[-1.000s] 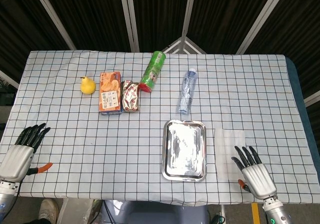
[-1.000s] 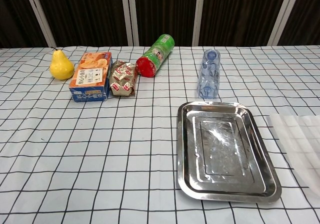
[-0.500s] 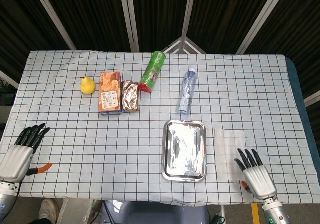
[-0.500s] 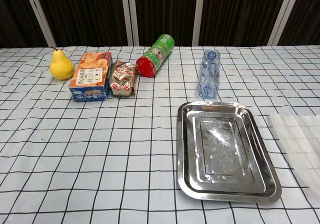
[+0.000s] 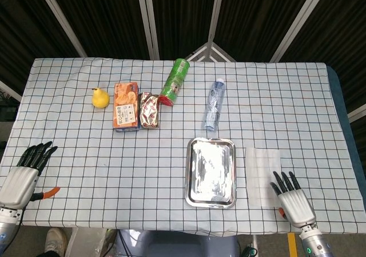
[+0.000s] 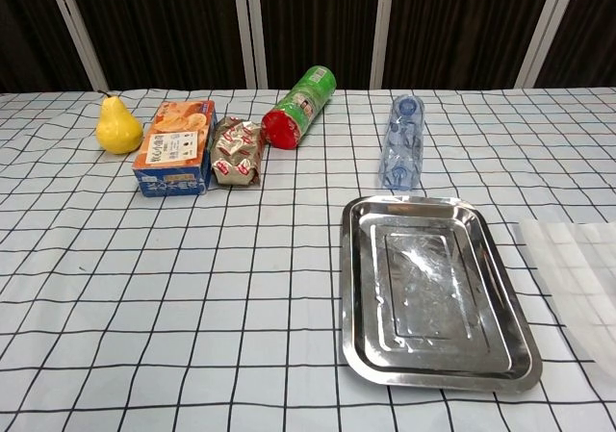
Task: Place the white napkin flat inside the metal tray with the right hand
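Observation:
The white napkin (image 5: 262, 171) lies flat on the checked cloth just right of the metal tray (image 5: 211, 172), also visible as napkin (image 6: 577, 280) beside tray (image 6: 433, 292) in the chest view. The tray holds nothing. My right hand (image 5: 293, 200) rests near the table's front edge, fingers spread and empty, its fingertips over the napkin's right edge. My left hand (image 5: 23, 174) hovers over the front left edge, fingers apart, holding nothing. Neither hand shows in the chest view.
Behind the tray lie a clear water bottle (image 5: 214, 103) and a green chip can (image 5: 175, 82). Further left stand a foil snack pack (image 5: 150, 110), an orange box (image 5: 126, 106) and a yellow pear (image 5: 100, 97).
My right hand has lowered and shifted slightly right and back, its fingertips still over the napkin's right edge. The napkin, the tray and the left hand stay put.

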### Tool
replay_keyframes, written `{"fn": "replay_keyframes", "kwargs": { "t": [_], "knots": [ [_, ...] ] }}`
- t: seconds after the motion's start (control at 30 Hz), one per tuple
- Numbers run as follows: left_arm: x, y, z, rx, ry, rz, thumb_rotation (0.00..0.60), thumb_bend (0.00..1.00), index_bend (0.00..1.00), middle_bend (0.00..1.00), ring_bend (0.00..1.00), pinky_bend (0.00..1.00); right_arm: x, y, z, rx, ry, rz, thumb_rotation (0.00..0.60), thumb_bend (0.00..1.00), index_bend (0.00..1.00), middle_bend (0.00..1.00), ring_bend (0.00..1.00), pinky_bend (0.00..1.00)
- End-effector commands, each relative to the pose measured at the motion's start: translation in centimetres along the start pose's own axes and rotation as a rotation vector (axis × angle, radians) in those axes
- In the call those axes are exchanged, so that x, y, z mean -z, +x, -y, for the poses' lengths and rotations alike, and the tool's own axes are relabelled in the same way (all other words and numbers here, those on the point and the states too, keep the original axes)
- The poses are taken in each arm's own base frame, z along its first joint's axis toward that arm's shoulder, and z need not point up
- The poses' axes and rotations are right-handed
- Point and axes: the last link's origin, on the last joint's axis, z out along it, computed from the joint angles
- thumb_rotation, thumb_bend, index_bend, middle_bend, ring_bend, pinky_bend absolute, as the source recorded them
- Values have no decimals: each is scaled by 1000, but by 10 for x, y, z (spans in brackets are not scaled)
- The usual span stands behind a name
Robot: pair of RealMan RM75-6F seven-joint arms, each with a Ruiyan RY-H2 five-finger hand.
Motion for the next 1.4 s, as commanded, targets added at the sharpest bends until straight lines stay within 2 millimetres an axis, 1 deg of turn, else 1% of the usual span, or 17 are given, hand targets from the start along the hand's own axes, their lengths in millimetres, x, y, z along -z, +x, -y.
{"fn": "replay_keyframes", "kwargs": {
  "t": [0.03,0.33,0.43,0.53,0.67,0.77,0.87,1.13,1.4],
  "knots": [
    [0,0,0,0,0,0,600,0,0,0,0,0,-1,-1,-1,-1,-7,0,600,294,218,35,0,0],
    [0,0,0,0,1,-2,600,0,0,0,0,0,-6,-6,1,-7,-5,-6,600,295,218,35,0,0],
    [0,0,0,1,2,0,600,0,0,0,0,0,-8,-6,2,-17,5,-20,600,294,224,49,0,0],
    [0,0,0,2,2,0,600,0,0,0,0,0,-9,-7,3,-24,13,-32,600,315,288,82,0,0],
    [0,0,0,3,3,1,600,0,0,0,0,0,-10,-9,5,-32,25,-39,600,398,394,109,0,0],
    [0,0,0,4,3,1,600,0,0,0,0,0,-11,-9,7,-36,32,-44,600,443,462,132,0,0],
    [0,0,0,5,3,1,600,0,0,0,0,0,-11,-10,7,-40,36,-49,600,461,515,144,0,0],
    [0,0,0,6,3,2,600,0,0,0,0,0,-10,-8,8,-58,45,-66,600,499,604,188,0,0],
    [0,0,0,6,2,2,600,0,0,0,0,0,-7,-2,13,-84,67,-94,600,518,625,199,0,0]
  ]
}}
